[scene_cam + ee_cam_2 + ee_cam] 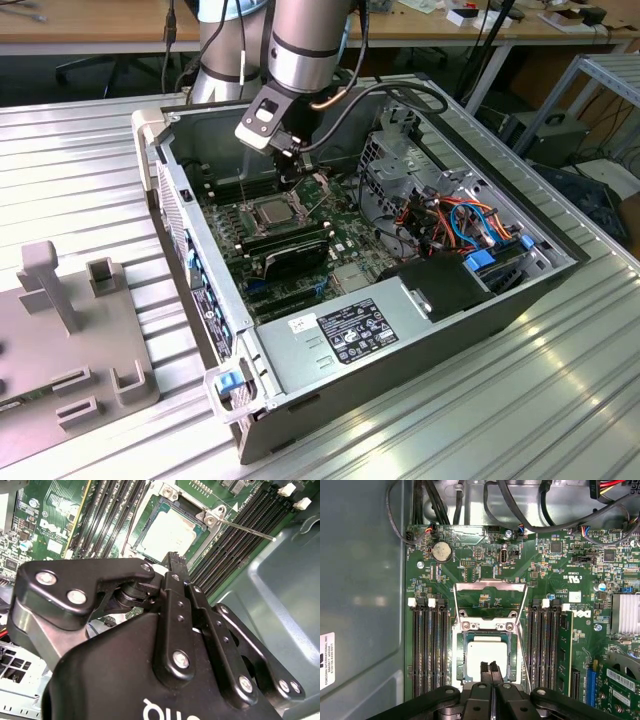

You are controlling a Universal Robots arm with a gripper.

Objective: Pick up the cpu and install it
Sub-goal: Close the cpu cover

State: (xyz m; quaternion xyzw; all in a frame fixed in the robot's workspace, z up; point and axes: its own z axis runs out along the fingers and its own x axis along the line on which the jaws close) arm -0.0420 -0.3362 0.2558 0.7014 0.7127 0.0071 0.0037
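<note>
The biggest thing was the computer case (pixel 430 372). It lay on its side with the side cover off. I think that was so the arm (pixel 305 40) could reach in from above. The arm came down into the far part of the case, as the exterior view showed.

Flat on the floor of the case was the green board (pixel 555 580), face up, so its parts were easy to reach. In the middle of the board, the metal frame (pixel 485 625) was tipped up and open, and the thin lever (pixel 245 529) stuck out to one side. I think they were left open so the chip's seat was bare.

The cpu (pixel 482 652) lay flat in that seat, shiny grey side up. It looked like it was already in place, with the frame not yet shut over it. The exterior view showed it (pixel 272 211) just under the arm's tip.

The gripper (pixel 491 671) hung right over the near edge of the cpu. Its two fingertips (pixel 485 672) were pressed together with nothing between them. I could not tell if they touched the chip.

The room had wooden desks (pixel 100 20) at the back. The case sat on a ridged metal table (pixel 80 170), and a grey stand (pixel 50 290) stood close by, on the exterior view's left.
</note>
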